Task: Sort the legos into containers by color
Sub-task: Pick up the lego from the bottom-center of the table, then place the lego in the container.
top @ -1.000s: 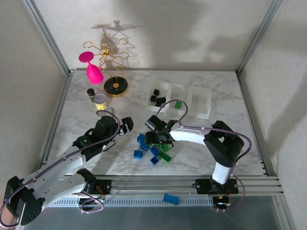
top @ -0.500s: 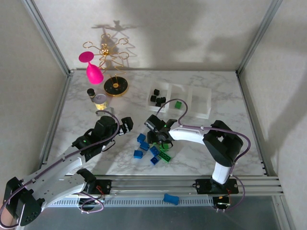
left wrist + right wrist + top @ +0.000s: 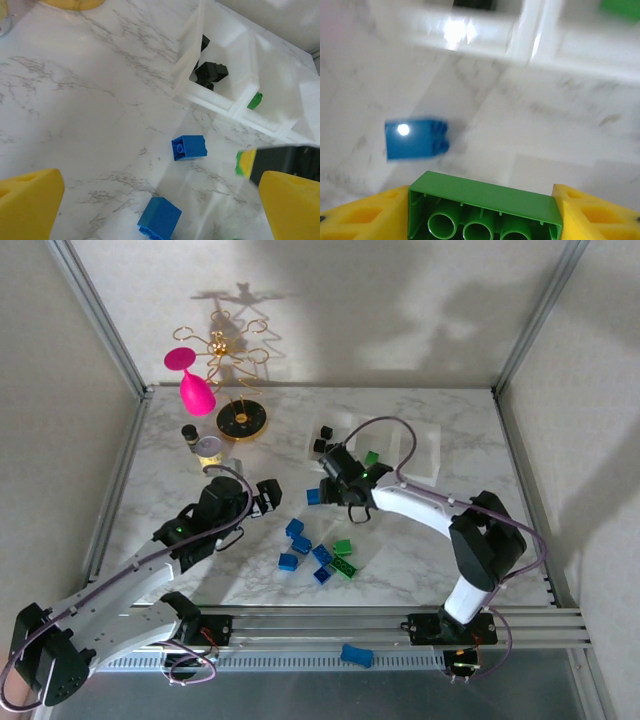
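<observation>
The right tool (image 3: 481,222) is clenched on a green oblong brick (image 3: 482,200), its hollow underside tubes showing between the yellow foam-like pads (image 3: 365,215). It hangs above the glossy marbled worktop (image 3: 170,490), near the front wall of the white translucent tray (image 3: 240,55). A blue square brick (image 3: 416,137) lies on the worktop below and to its left. In the tray, several black bricks (image 3: 210,72) sit in the left compartment and one small green brick (image 3: 255,100) in the middle one. More blue bricks (image 3: 300,543) and green bricks (image 3: 343,558) lie scattered near the arms. The left tool (image 3: 266,497) is released, its pads wide apart and holding nothing.
</observation>
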### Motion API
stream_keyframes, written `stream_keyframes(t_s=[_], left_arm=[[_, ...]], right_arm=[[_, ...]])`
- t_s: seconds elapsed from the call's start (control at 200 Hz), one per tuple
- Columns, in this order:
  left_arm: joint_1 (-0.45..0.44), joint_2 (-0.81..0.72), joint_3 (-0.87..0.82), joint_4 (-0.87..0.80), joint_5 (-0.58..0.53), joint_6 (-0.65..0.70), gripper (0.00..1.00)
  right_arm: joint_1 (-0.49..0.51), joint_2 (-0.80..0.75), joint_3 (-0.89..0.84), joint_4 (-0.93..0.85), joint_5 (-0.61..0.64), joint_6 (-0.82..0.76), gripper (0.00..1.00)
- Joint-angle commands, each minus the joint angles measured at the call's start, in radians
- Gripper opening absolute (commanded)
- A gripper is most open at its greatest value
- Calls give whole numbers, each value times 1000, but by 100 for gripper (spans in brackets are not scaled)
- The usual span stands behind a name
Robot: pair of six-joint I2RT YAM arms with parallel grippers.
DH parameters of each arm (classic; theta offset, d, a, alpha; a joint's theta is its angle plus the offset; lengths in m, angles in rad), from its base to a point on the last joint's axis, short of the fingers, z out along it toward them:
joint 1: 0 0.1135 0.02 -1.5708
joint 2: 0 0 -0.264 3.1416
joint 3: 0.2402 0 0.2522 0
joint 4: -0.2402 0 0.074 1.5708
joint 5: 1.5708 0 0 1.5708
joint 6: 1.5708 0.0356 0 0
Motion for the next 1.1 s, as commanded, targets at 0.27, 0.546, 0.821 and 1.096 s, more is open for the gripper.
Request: stream_keyframes(t_s=[0.27, 0.546, 0.821, 1.096], left_arm=[[-4, 123, 80, 114, 72, 32, 100], [-4, 137, 91, 114, 67, 39, 100], [-4, 127, 95, 100, 55, 45, 100], [-4, 129, 103, 101, 61, 47, 100]], right_arm=[[-205, 161, 202, 92, 95, -228, 63], [-261, 316, 371, 100, 123, -288, 64], [-282, 357, 434, 83, 120, -296, 71], [-281, 308, 450, 62, 122, -315, 76]])
